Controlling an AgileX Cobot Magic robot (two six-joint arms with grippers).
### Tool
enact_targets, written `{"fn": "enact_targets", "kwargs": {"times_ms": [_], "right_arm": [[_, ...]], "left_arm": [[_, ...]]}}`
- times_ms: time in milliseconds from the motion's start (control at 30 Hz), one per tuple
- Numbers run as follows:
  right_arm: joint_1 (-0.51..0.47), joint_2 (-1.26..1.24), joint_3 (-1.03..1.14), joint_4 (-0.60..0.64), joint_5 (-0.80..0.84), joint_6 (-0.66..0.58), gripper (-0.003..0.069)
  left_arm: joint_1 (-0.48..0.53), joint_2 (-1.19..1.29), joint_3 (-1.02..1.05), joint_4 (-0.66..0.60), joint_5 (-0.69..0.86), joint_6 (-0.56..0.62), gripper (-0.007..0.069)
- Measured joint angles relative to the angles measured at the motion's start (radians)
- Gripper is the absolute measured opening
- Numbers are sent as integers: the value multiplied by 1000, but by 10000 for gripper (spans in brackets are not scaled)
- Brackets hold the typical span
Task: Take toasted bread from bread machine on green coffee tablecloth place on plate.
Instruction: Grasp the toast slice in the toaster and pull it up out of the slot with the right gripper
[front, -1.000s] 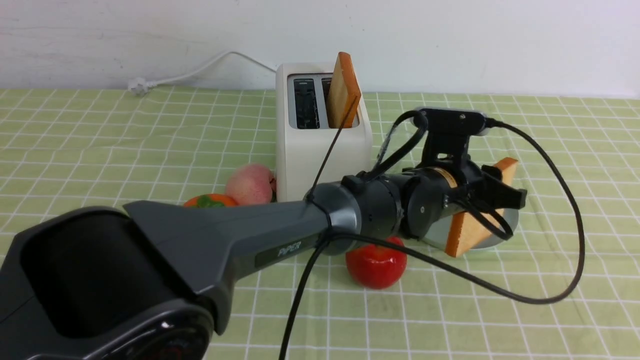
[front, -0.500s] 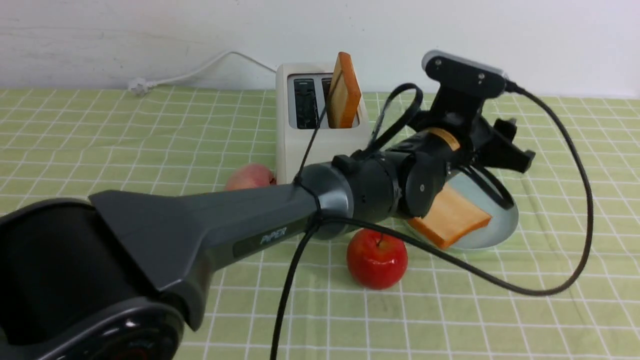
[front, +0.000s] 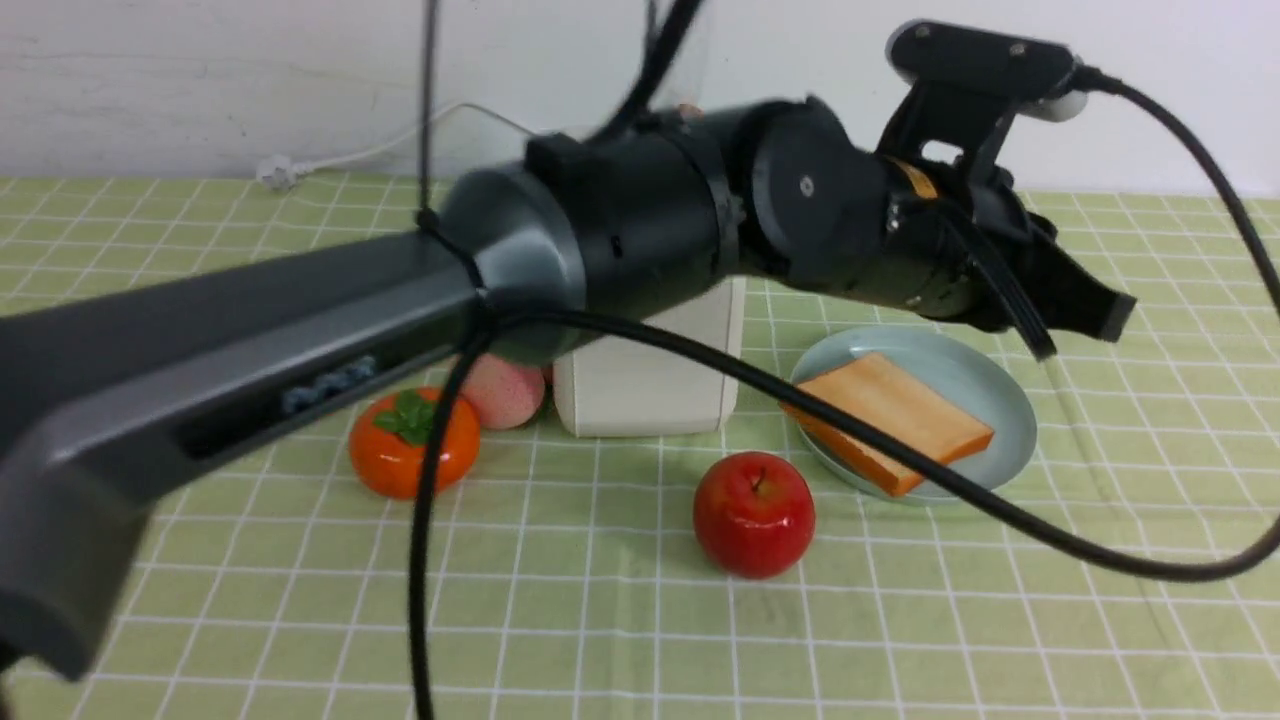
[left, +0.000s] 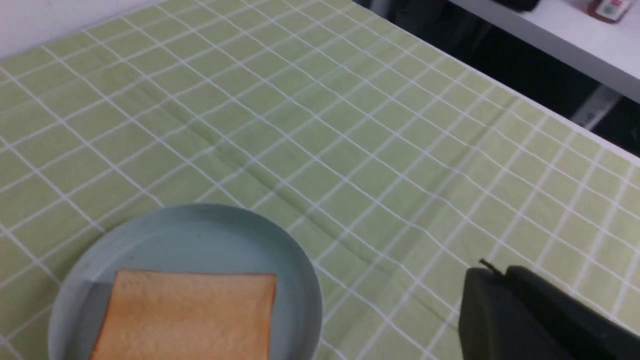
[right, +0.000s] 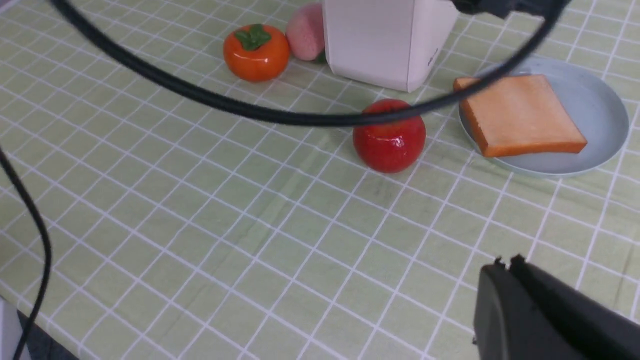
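The cloth (front: 1100, 620) filled the frame. The left arm (front: 300, 320) crossed the middle, hiding the toaster (front: 650, 390) top. Right of centre, the plate (front: 990, 385) held one toast (front: 890, 415). The left gripper (front: 1108, 314) hung above it, fingers together, empty. The right gripper (right: 506, 267) was closed too. The arm's cable (front: 1120, 568) might snag the toast and drag it off.

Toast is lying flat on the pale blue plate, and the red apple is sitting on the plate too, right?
Not quite. The toast does lie flat on the plate, but the red apple sits on the tablecloth beside the plate, not on it. The right wrist view shows this.
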Motion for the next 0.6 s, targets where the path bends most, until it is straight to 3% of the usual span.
{"fn": "enact_targets", "kwargs": {"times_ms": [133,300,367,600], "right_arm": [[0,14,0,0,0,0,3],[0,45,0,0,-5,0,3],[0,81,0,0,-15,0,3],[0,278,0,0,-140,-10,3]], "left_arm": [[0,-131,37,127,99,-119,-13],[0,-301,187,345,105,-325,-13],[0,-422,314,472,87,-455,-13],[0,-840,724,742,-37,-787,-13]]}}
